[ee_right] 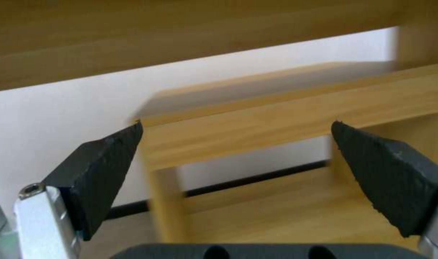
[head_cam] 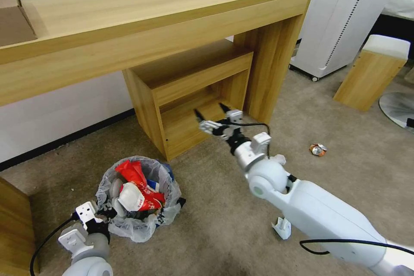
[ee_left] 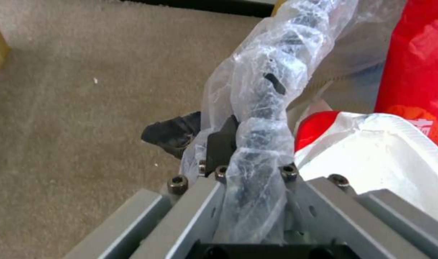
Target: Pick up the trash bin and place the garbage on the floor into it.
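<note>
Crinkly-bagged trash bin (head_cam: pixel 139 198) sits on the carpet (head_cam: pixel 215 224), rim pinched by the left gripper (head_cam: pixel 105 214). Crushed can (head_cam: pixel 318 149) lies right of the wide-open, empty right gripper (head_cam: pixel 211 112), the nearer arm.

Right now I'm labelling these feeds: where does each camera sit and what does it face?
Head: high, looking down at the floor, desk, both arms.
Left wrist: on the left gripper, clamped on the trash bin rim; also in the head view.
Right wrist: behind the open right gripper, facing the shelf; also in the head view.
</note>
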Available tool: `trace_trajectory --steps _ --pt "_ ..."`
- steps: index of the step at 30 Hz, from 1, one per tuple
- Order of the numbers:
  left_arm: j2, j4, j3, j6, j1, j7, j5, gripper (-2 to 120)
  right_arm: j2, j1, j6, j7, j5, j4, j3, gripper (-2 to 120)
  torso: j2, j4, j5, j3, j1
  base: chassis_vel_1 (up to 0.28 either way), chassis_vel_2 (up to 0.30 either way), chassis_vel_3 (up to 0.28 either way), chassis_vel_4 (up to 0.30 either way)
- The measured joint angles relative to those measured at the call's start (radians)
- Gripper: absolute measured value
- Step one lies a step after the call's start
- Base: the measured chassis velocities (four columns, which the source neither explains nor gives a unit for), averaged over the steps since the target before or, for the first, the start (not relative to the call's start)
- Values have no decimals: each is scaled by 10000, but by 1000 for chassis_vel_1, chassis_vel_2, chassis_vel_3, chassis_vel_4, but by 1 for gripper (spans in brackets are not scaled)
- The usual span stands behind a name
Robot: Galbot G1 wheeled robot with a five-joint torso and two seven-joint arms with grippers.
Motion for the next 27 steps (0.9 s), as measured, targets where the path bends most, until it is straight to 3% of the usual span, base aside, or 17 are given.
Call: trace_trajectory --steps 4,6,14,27 --pt "58 -27 -8 -10 13 -1 -26 0 -48 -350 -104 259 -165 34 478 100 0 1 2 0 0 0 0 0 0" --pt "128 -28 7 -10 20 -3 -54 0 -203 -947 -182 510 -632 35 1285 100 0 0 -1 0 0 0 0 0 0" --pt "267 3 37 -10 -5 1 -117 0 -359 -2348 -276 827 -1195 -9 2804 100 0 -2 0 0 0 -17 -20 -20 -22" --pt "356 -15 72 -10 11 4 -166 0 -248 -3251 -445 1271 -1630 34 3489 100 0 -3 -3 0 0 -16 -16 -20 -18"
